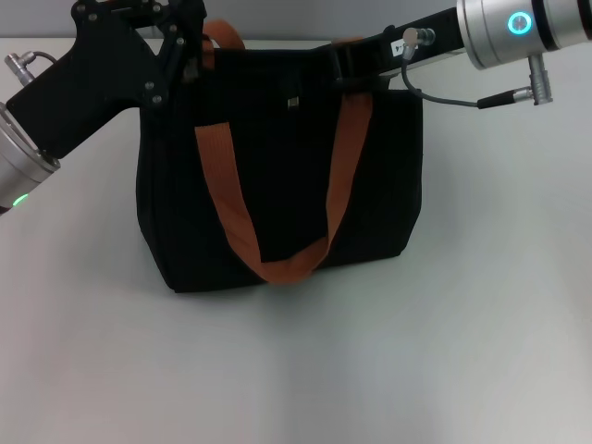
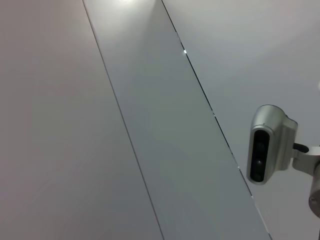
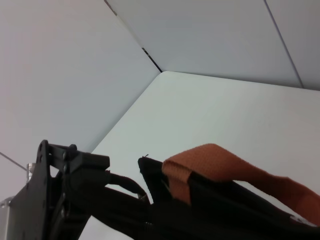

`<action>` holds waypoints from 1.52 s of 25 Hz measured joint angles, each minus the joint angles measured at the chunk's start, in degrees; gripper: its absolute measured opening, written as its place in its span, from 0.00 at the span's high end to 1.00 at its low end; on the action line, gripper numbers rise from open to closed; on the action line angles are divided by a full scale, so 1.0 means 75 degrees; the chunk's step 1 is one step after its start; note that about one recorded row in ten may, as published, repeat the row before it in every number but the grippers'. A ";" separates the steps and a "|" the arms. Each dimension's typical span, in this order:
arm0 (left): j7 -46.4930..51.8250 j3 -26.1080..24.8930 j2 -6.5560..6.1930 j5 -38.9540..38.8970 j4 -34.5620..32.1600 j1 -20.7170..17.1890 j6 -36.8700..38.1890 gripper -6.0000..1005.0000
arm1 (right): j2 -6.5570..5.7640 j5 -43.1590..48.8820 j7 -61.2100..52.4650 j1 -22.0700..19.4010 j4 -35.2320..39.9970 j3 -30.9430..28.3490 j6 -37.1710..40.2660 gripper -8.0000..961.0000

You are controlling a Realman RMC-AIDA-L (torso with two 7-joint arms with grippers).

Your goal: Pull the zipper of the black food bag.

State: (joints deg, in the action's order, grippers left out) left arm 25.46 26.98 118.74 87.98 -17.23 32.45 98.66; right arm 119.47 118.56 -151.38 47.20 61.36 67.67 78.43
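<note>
The black food bag (image 1: 277,185) stands upright on the white table (image 1: 481,351), its long axis running side to side across the head view, front face toward the camera. A rust-orange strap (image 1: 277,264) hangs in a loop down that face; the other strap (image 3: 220,167) arches over the top edge. The left gripper (image 1: 176,51) sits at the bag's top left corner, the right gripper (image 1: 356,65) at the middle of its top edge. The left gripper grips the bag; whether the right one grips anything cannot be told. The zipper lies along the bag's top; its pull tab cannot be made out.
</note>
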 joint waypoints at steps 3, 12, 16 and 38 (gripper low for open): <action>0.0001 0.0000 0.0000 0.0005 0.0000 0.0007 0.0015 0.90 | 0.0000 0.0002 -0.0004 0.0022 -0.0037 0.0009 -0.0036 0.78; 0.0003 0.0012 0.0000 0.0020 0.0001 0.0021 0.0028 0.90 | -0.0016 0.0043 -0.0003 0.0024 -0.0007 0.0337 -0.0330 0.90; 0.0003 0.0012 0.0000 0.0023 0.0008 0.0021 0.0029 0.90 | -0.0015 0.0147 -0.0003 0.0025 0.0060 0.0395 -0.0360 1.00; 0.0002 0.0012 0.0000 0.0008 0.0011 -0.0029 0.0025 0.90 | 0.0000 0.0274 -0.0448 -0.0607 0.1335 0.0492 -0.0347 0.96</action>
State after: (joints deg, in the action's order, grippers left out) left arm 25.48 27.07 118.74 88.04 -17.14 32.23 98.85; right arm 119.46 120.62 -154.74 42.65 71.38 71.36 75.83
